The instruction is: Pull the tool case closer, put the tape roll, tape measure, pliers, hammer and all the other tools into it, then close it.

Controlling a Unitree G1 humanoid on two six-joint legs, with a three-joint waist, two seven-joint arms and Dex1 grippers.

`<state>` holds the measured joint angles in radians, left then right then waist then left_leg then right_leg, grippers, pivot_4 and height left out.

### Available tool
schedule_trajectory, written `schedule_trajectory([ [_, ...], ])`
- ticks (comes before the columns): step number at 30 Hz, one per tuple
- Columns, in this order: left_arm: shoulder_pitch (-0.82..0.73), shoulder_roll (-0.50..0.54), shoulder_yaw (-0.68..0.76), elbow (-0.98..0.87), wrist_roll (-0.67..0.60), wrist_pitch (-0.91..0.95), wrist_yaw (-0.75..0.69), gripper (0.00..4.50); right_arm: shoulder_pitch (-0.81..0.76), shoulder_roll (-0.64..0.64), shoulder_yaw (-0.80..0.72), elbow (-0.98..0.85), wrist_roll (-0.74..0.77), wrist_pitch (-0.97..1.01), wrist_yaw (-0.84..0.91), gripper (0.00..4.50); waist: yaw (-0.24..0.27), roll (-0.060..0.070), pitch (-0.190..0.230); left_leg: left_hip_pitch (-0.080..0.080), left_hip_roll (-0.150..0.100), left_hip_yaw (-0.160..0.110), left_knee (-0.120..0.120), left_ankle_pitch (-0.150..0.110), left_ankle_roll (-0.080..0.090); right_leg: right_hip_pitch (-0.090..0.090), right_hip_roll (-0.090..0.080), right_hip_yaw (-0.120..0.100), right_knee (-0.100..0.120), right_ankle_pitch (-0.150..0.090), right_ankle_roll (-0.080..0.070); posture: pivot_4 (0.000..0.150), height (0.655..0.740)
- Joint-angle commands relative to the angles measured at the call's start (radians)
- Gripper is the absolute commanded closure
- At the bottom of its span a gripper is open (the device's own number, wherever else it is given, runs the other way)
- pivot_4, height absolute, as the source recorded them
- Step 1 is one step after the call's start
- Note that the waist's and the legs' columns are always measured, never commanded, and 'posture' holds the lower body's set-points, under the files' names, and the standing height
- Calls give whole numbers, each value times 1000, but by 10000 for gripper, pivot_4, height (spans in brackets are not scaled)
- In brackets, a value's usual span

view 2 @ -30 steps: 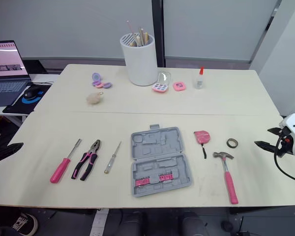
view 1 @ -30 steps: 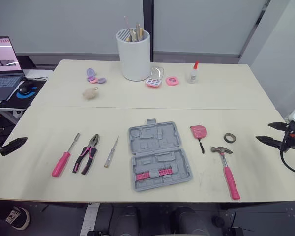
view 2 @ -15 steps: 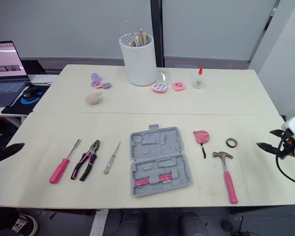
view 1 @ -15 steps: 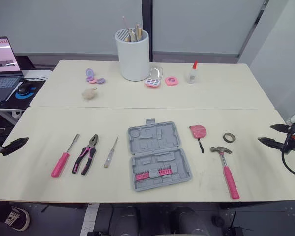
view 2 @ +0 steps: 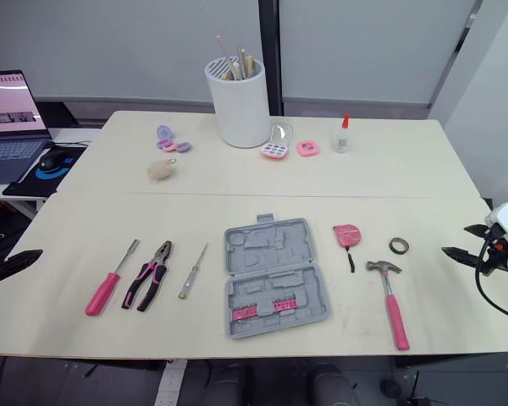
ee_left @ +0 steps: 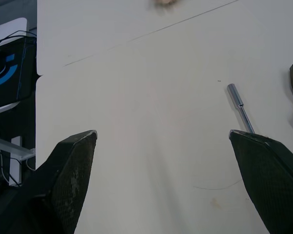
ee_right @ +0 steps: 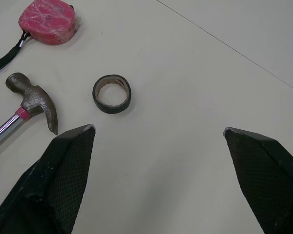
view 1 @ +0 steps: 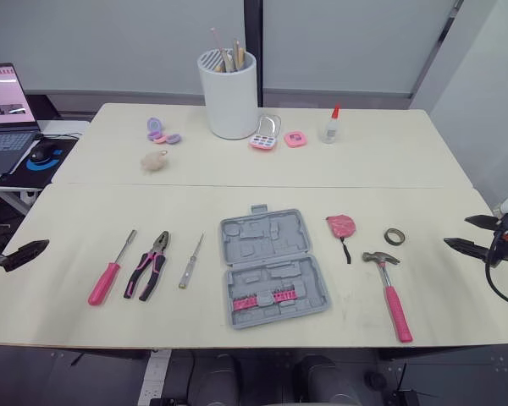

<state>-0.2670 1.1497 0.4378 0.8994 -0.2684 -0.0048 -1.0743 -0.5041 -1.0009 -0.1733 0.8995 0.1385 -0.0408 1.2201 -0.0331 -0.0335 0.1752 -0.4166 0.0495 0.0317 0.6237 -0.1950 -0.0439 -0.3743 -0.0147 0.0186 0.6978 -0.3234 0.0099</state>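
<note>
The left gripper (ee_left: 162, 132) is still at the left edge of the pale table (view 1: 237, 182). The right gripper (view 1: 456, 230) hasn't moved. Both pairs of fingers stand apart.

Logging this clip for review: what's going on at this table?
Nothing is being handled yet. The left pincer and right pincer are both open and empty, hovering near the left and right edges of the table. The grey tool case lies open mid-table, not yet pulled closer. A pink screwdriver, pliers and a slim screwdriver lie to its left; the tape measure, tape roll and hammer lie to its right.
</note>
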Motion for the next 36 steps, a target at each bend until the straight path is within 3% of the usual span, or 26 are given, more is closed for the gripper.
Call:
schedule_trajectory([
  [1,1,16,15,-12,-8,-1,-2,0,-17,-30,-7,-10,-3,-31,2,317,0,0,0,0,0,0,0,0,0,0,0,0,0,0,0,1500,7400],
  [7,32,5,23,-133,-54,94,-52,0,-46,-20,25,-52,-27,-48,-4,317,-1,0,0,0,0,0,0,0,0,0,0,0,0,0,0,1500,7400],
  [11,119,-31,33,-430,-141,243,-91,0,-54,10,84,-145,-62,-45,-7,317,0,0,0,0,0,-1,0,0,0,0,0,0,0,0,0,1500,7400],
  [14,177,-76,4,-673,-176,325,-68,5969,-55,32,154,-268,-124,-25,-42,6289,1,0,0,0,0,-3,1,0,0,0,0,1,0,0,0,1500,7400],
  [19,196,-127,-104,-910,-149,386,-16,21931,-51,100,246,-542,-174,90,-86,22101,-1,0,0,0,0,-3,1,0,0,0,1,2,1,0,0,1500,7400],
  [26,184,-199,-299,-1071,-58,382,52,44783,-41,180,375,-784,-261,245,-114,37916,4,0,0,-2,0,-4,2,0,0,0,1,2,0,0,0,1500,7400],
  [30,171,-239,-375,-1083,-10,374,82,45000,-35,223,440,-825,-296,271,-128,44836,4,0,0,-2,-1,-5,2,0,0,0,1,2,0,0,0,1500,7400],
  [36,151,-294,-463,-1050,61,348,108,45000,-58,259,533,-805,-383,240,-152,44836,4,0,0,-2,-1,-5,3,0,0,0,2,1,0,0,0,1500,7400],
])
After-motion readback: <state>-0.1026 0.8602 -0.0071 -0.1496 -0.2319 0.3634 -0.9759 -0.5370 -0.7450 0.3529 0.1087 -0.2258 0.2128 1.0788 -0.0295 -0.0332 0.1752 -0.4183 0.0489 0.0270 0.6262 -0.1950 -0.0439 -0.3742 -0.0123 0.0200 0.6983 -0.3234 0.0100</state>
